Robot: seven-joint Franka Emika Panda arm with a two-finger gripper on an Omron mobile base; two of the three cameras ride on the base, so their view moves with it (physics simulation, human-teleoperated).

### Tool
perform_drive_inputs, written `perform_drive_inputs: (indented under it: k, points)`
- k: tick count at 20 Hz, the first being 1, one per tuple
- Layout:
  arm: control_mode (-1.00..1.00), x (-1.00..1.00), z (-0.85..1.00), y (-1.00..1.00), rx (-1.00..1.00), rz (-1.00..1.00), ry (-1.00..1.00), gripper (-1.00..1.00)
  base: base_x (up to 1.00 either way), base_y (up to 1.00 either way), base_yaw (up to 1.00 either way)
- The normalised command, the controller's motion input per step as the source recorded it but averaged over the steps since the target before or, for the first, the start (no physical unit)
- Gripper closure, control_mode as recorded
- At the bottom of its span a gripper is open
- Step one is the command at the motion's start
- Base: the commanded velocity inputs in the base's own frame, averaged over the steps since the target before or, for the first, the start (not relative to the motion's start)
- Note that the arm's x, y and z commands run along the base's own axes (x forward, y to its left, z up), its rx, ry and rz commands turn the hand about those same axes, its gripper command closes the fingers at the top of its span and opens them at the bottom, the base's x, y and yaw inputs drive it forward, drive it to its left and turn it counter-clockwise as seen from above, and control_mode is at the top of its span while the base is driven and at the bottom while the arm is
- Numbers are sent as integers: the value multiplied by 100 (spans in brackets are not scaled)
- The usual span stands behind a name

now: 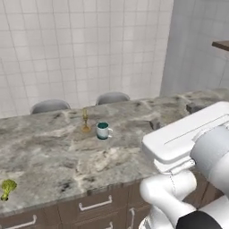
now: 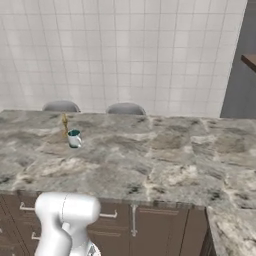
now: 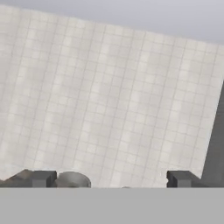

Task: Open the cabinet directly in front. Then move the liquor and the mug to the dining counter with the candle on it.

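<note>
The white arm (image 1: 188,179) rises from the lower right of the left base view, its upper link folded across above a rounded elbow joint. In the right base view a white joint housing sits at lower left. The hand (image 3: 109,179) is empty, its two dark fingertips (image 3: 41,178) spread wide apart.

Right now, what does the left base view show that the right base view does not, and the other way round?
Left base view alone: a green broccoli near the counter's front left edge, and the arm's wide white upper part at the right.

Right base view alone: the counter's right end, where it turns toward the camera, and a dark panel at the far right.

Both: the marbled counter, the mug beside the candle, two grey chair backs behind, the tiled wall, and brown drawers below.
</note>
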Motion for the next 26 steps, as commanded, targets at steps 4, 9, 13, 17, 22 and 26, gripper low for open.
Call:
perform_drive_inputs:
  k: [4,9,13,17,22,26]
  points:
    - [100,0,0,0,0,0,0,-100,100,23,-43]
    - [100,0,0,0,0,0,0,-100,100,20,-17]
    - [100,0,0,0,0,0,0,-100,73,-4,-50]
    - [100,0,0,0,0,0,0,-100,0,0,-100]
    - [100,0,0,0,0,0,0,-100,0,0,-100]
    - [100,0,0,0,0,0,0,-100,0,0,-100]
